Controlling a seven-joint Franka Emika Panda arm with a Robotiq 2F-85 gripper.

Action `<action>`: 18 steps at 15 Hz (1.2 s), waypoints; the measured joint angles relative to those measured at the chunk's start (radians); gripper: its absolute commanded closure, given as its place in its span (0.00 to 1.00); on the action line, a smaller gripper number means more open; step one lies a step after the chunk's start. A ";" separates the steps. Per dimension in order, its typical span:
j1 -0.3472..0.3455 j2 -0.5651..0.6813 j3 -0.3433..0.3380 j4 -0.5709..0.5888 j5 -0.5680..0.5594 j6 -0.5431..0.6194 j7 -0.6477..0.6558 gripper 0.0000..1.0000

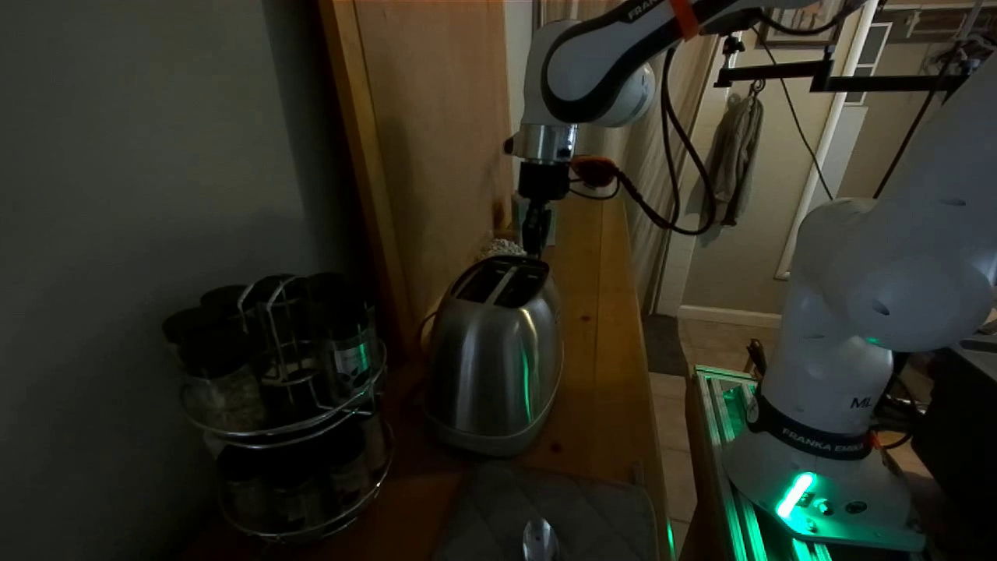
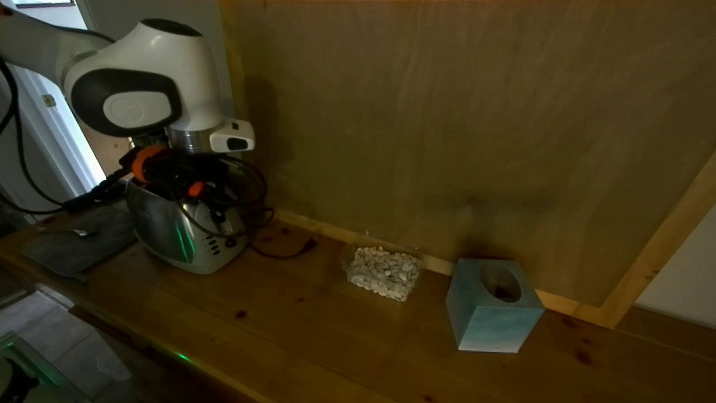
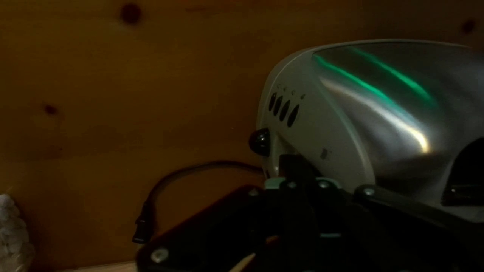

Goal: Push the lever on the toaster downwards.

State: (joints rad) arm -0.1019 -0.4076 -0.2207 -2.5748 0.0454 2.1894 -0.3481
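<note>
1. Beneath my pincer (image 1: 534, 245) I have a long, knotty, brown wooden counter (image 2: 313, 341).
2. Just beside my pincer stands a rounded, silvery stainless-steel toaster (image 1: 498, 366).
3. Past it from my pincer: a grey quilted fabric mat (image 1: 600, 506) and a round, two-tier metal wire rack (image 1: 269, 433) of black-lidded jars (image 1: 224, 396).
4. Below, near my pincer, curves a thin black cord (image 3: 223, 163).
5. On my pincer's far side from the toaster: a clear plastic box (image 2: 400, 244) of white pebbles (image 2: 385, 274); farther, a pale-blue cube (image 2: 495, 322) with an oval opening.

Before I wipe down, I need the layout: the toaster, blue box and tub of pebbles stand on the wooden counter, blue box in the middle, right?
The middle one is wrong: in an exterior view, the tub of pebbles sits between the toaster and the blue box. All three do stand on the wooden counter.
</note>
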 measured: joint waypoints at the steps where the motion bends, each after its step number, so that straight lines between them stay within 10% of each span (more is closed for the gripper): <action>1: 0.000 0.002 -0.002 -0.004 0.001 0.007 0.000 1.00; 18: 0.000 0.031 -0.082 -0.022 0.166 0.031 -0.057 1.00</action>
State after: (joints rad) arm -0.1020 -0.3770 -0.3028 -2.5969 0.2113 2.2206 -0.4054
